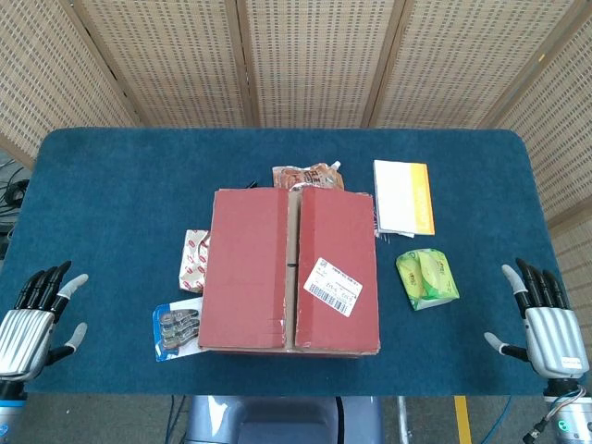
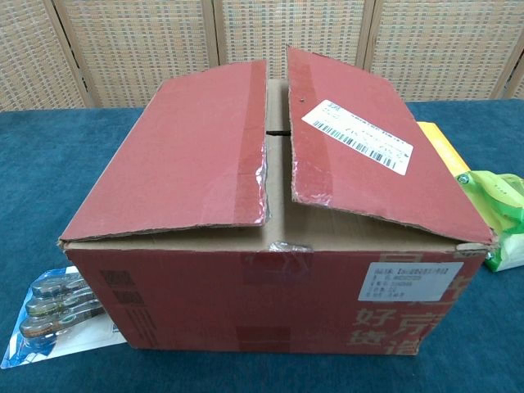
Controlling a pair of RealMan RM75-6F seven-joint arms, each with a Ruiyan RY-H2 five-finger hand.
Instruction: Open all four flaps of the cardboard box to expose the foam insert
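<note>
**Box still closed, both hands idle at the table edge**

The left hand [image 1: 37,314] sits at the near left corner of the table with its fingers [image 1: 44,279] spread and straight, gripping nothing. The right hand [image 1: 546,319] mirrors it at the near right corner, fingers apart and empty as well. Both are well apart from the cardboard box [image 1: 289,270], and neither shows in the chest view.

The box stands in the middle of the blue table [image 1: 111,185]. Its two long top flaps, the left flap [image 2: 176,151] and the right flap [image 2: 368,155] with the white shipping label [image 1: 332,286], lie folded down over the top. They meet along a narrow centre gap and rise a little toward it, so the tape looks already cut or loose. Through the gap only plain cardboard shows, probably the inner flaps; no foam insert is visible.

By this reading the task is at its very start: no flap is opened, and all four remain to be folded back, outer pair first.

Around the box lie a snack pouch [image 1: 307,176], a booklet [image 1: 403,197], a green wipes pack [image 1: 426,277], a small red-and-white packet [image 1: 193,261] and a blister card [image 1: 176,328]
</note>
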